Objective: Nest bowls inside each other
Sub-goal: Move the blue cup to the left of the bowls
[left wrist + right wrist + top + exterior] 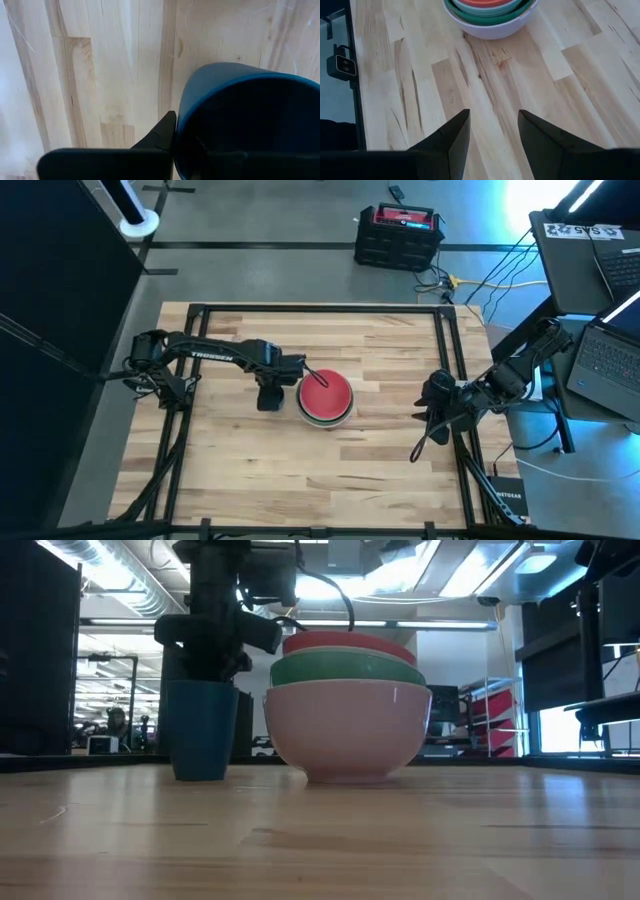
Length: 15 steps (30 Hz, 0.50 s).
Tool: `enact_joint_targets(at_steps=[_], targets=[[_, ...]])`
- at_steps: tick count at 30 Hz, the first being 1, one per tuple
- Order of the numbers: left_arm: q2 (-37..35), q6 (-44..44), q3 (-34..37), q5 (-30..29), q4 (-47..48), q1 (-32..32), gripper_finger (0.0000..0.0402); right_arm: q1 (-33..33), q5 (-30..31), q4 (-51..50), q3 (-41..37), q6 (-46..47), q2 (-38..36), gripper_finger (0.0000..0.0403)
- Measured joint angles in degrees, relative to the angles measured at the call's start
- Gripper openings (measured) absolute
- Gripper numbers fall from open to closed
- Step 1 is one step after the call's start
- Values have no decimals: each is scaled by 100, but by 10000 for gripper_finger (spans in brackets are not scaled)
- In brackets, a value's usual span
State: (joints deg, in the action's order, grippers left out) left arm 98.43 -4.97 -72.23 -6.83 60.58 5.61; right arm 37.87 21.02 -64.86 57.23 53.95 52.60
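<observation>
Three bowls are nested in a stack near the table's middle: a pale bowl (345, 730) at the bottom, a green one (345, 668) in it, and a red one (325, 393) on top. Just left of the stack stands a dark blue cup (200, 730). My left gripper (270, 392) comes down on the cup from above and is shut on its rim. My right gripper (492, 135) is open and hangs over the table's right edge (432, 412), holding nothing. Its view shows the stack (492, 15) farther off. My left gripper holds the blue cup by its rim (182, 115), on the side away from the bowls. One finger (160, 137) is outside the wall and the other is inside the hollow. The fingers point down. The cup is upright with its base on the table.
A black frame (320, 310) runs round the wooden tabletop. Bare wood lies in front of the stack and between it and my right gripper. Beyond the table are a black and red case (398, 235) on the floor and laptops (600, 350) at the right.
</observation>
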Motion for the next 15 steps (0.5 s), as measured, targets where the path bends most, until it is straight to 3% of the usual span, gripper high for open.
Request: enact_joint_targets(at_steps=[15], targets=[[4,-238,-572,1,401,8,8,0,-2,0,2,0,0,151]])
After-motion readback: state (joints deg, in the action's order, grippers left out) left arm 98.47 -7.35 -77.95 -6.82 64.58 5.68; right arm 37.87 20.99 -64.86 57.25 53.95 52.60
